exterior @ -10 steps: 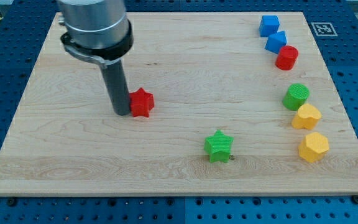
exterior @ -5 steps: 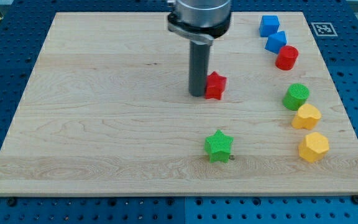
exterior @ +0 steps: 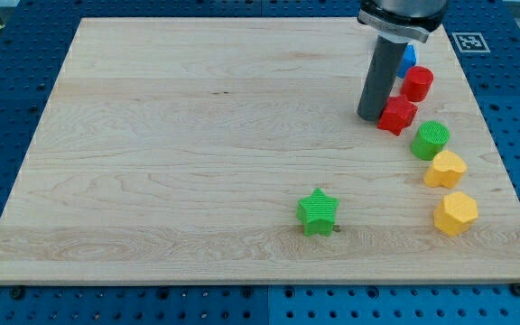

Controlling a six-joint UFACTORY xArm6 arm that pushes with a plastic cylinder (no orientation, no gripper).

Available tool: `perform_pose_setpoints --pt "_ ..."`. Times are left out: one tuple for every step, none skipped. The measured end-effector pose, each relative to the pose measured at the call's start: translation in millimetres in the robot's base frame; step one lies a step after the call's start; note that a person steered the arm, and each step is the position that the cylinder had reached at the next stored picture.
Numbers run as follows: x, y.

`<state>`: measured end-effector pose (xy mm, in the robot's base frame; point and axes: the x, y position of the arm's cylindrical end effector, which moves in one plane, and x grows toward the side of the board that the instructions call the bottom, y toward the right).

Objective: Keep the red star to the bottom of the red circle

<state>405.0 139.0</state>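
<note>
The red star (exterior: 399,115) lies at the view's right, just below and left of the red circle (exterior: 416,83). My tip (exterior: 371,116) stands on the board touching the star's left side. The dark rod rises from it to the view's top and hides part of the blue blocks behind it.
A blue block (exterior: 409,57) peeks out right of the rod above the red circle. A green circle (exterior: 431,139), a yellow heart (exterior: 445,169) and a yellow hexagon (exterior: 456,213) run down the right side. A green star (exterior: 318,212) sits at bottom centre. The wooden board (exterior: 152,135) carries them all.
My tip has swept from the view's left to the right, pushing the red star along with it until it lies just below the red circle. The other blocks have not moved.
</note>
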Motion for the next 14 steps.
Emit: perform_pose_setpoints --pt "9 -25" --pt "28 -25" --pt "42 -17" --pt "39 -1" --pt "31 17" --pt "28 25" --pt "27 33" --pt "27 38" --pt "27 12" --pt "16 -9" --pt "-7 -5" --pt "-8 9" --pt "-8 26" --pt "-8 34"
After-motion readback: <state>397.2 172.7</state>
